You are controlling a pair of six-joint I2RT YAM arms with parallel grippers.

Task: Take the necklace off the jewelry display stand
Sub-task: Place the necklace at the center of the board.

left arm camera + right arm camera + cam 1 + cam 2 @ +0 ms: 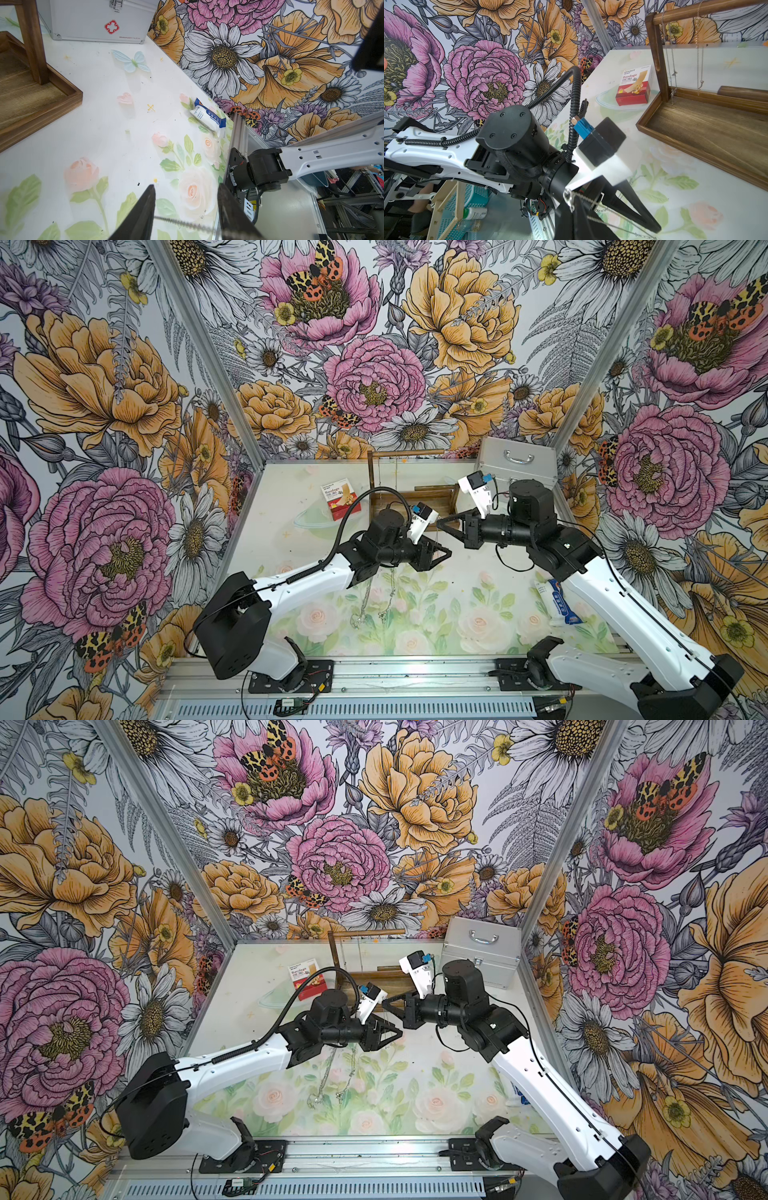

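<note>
Left wrist: necklace (182, 223) stretches across the spread left claw (187, 185).

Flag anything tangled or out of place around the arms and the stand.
A necklace chain is stretched across the left gripper's parted jaws and leads to the right gripper, whose jaws appear shut on it. It looks odd because it bridges both arms instead of hanging free.

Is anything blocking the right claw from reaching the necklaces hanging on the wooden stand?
Perhaps. The left arm's wrist camera sits close to the line from the right gripper to the hanging necklaces; beyond it lies only the stand's open tray.
</note>
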